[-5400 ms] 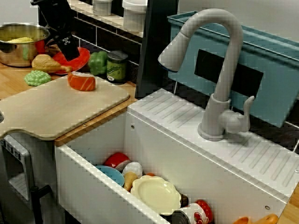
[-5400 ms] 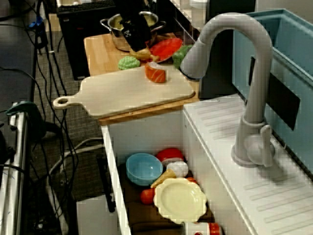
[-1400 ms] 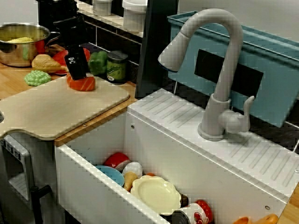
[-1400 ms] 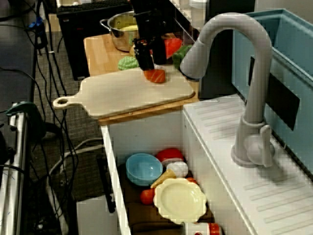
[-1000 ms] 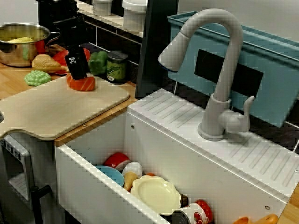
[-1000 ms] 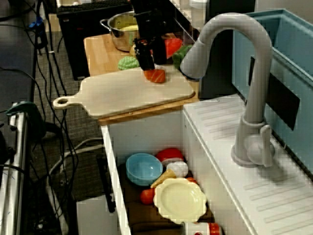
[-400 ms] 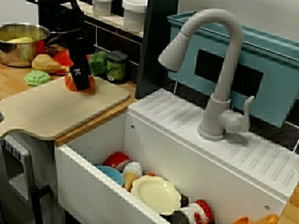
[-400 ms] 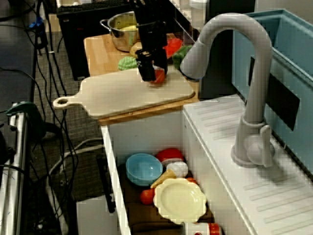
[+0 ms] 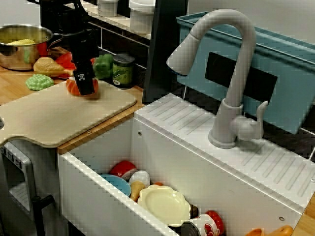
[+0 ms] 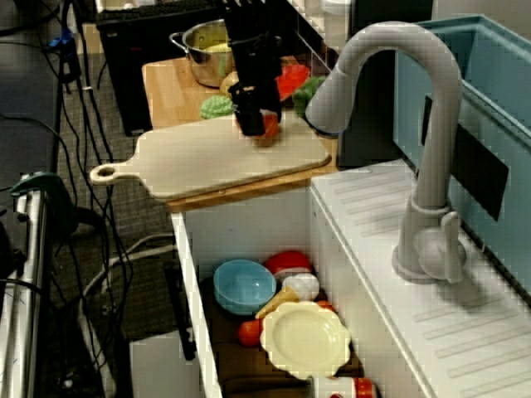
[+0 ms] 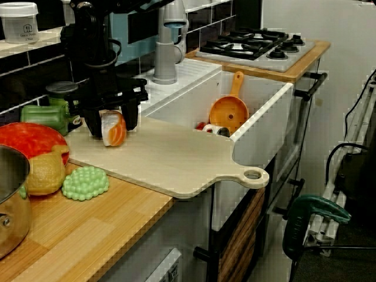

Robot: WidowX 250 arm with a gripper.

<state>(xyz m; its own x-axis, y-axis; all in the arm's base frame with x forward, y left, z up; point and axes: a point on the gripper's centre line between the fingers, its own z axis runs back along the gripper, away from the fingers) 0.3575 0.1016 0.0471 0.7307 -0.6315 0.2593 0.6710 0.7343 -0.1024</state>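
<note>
I am watching the jaws closing in on the salmon piece [image 11: 114,130], one finger pressing on each side of it. In the view from the counter end, the black fingers [image 11: 94,124] are flanking the orange slice and holding it upright. I cannot tell whether its lower edge is resting on the cutting board [image 11: 176,158] or hanging just clear of it. In the view facing the faucet, the arm [image 9: 81,44] is coming straight down and hiding most of the salmon piece [image 9: 72,87], leaving only orange edges showing. The piece is sitting at the far end of the cutting board [image 9: 59,115], near the corner closest to the wall. Just beyond it on the surface, a green pepper [image 9: 103,66] and a dark jar [image 9: 123,70] are standing side by side. A knobbly green toy [image 9: 39,82] is lying beside the board, with a steel pot [image 9: 19,46] behind it. In the high view over the sink, a yellow plate [image 10: 305,338] and a blue bowl [image 10: 244,284] are lying in the sink [image 10: 192,274], well apart from the jaws.
</note>
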